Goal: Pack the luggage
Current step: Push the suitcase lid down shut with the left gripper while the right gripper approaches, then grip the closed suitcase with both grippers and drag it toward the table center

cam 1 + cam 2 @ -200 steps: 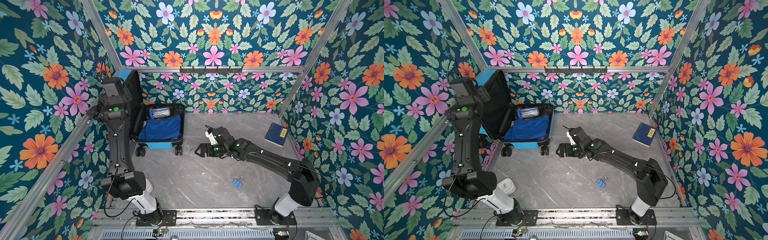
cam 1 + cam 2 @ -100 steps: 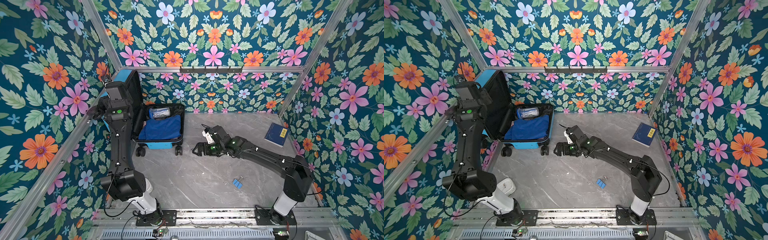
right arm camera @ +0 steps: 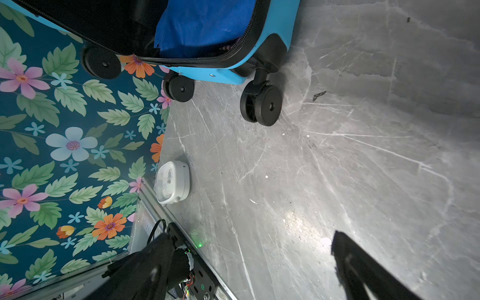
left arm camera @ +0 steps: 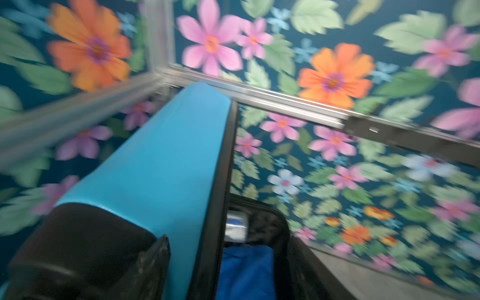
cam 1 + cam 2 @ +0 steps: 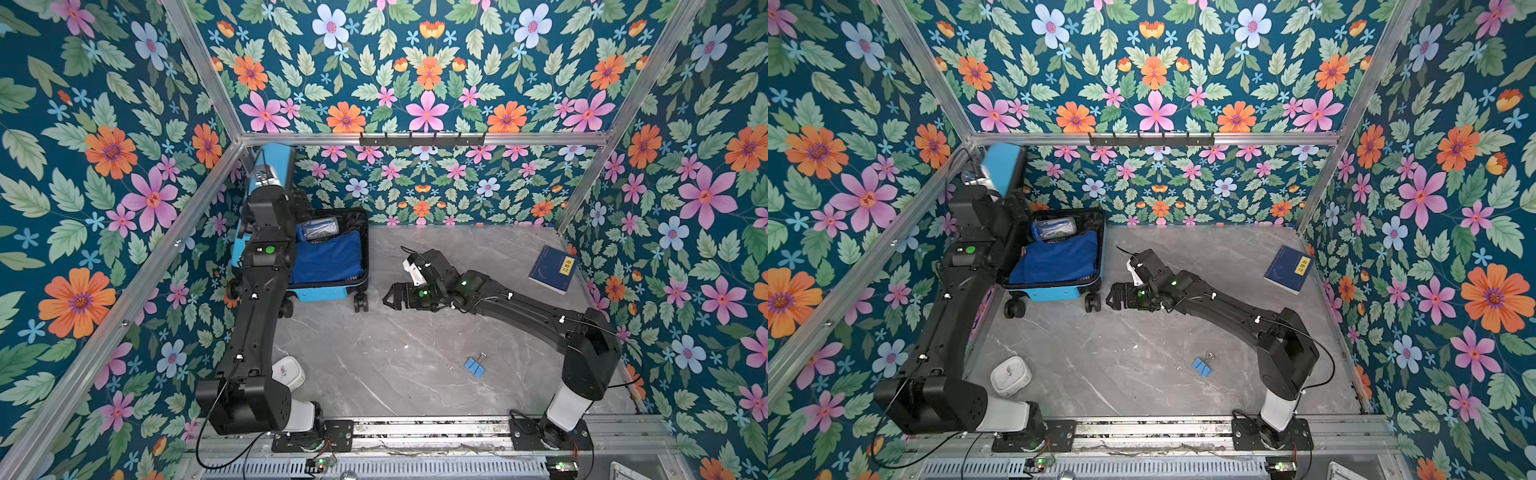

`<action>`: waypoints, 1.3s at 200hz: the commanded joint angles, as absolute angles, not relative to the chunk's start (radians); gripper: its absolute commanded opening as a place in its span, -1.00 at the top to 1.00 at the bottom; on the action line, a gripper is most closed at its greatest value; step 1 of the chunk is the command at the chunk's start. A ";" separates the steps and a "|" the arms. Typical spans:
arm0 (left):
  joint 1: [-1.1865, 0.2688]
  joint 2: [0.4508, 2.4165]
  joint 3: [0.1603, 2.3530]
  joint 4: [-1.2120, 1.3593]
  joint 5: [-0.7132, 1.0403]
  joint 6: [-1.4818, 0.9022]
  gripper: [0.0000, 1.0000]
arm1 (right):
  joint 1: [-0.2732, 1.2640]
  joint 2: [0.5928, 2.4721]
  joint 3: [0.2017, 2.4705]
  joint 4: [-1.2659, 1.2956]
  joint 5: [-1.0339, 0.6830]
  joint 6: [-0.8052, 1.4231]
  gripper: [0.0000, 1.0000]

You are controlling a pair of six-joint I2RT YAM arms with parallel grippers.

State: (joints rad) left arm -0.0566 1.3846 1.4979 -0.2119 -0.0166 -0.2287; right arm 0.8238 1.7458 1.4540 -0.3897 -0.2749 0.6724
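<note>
Grey floor [image 5: 395, 365]; luggage [image 5: 320, 294] lies open at centre-left, lid [image 4: 155, 155] raised. Right claw [image 5: 393, 297], spread wide and empty, sits just right of its wheels [image 3: 262, 106]. Left claw [image 5: 270, 178] is against the lid; I cannot tell its spread.

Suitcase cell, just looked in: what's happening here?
Packing is under way. The luggage lies open at the back left of the table, lid raised, with a folded blue cloth and a clear pouch inside. The left gripper is up at the lid's edge, against its blue shell; whether it grips is unclear. The right gripper hangs open and empty above the table by the luggage's wheels. A dark-blue book, a blue binder clip and a small white clock lie outside on the table.
</note>
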 commanded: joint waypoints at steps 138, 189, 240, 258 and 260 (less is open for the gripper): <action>0.452 1.420 1.307 -0.212 0.345 -0.553 -0.64 | 0.723 1.925 1.687 -0.342 -0.313 0.749 -0.70; 0.541 1.568 1.392 -0.178 0.393 -0.584 -0.66 | 0.709 2.043 1.772 -0.135 -0.450 0.807 -0.86; 0.543 1.685 1.469 -0.224 0.352 -0.540 -0.95 | 0.711 2.167 1.920 -0.046 -0.564 0.818 -0.88; 0.537 1.694 1.466 -0.231 0.334 -0.508 -0.86 | 0.722 2.201 1.968 -0.065 -0.580 0.804 -0.86; 0.536 1.695 1.465 -0.233 0.329 -0.504 -0.87 | 0.724 2.205 1.974 -0.071 -0.580 0.800 -0.86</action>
State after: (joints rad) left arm 0.5232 1.6676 1.4666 -0.1787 0.4801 -0.4183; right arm 0.7128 2.1704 1.9217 -0.0971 -0.5228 0.8085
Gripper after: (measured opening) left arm 0.950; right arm 0.936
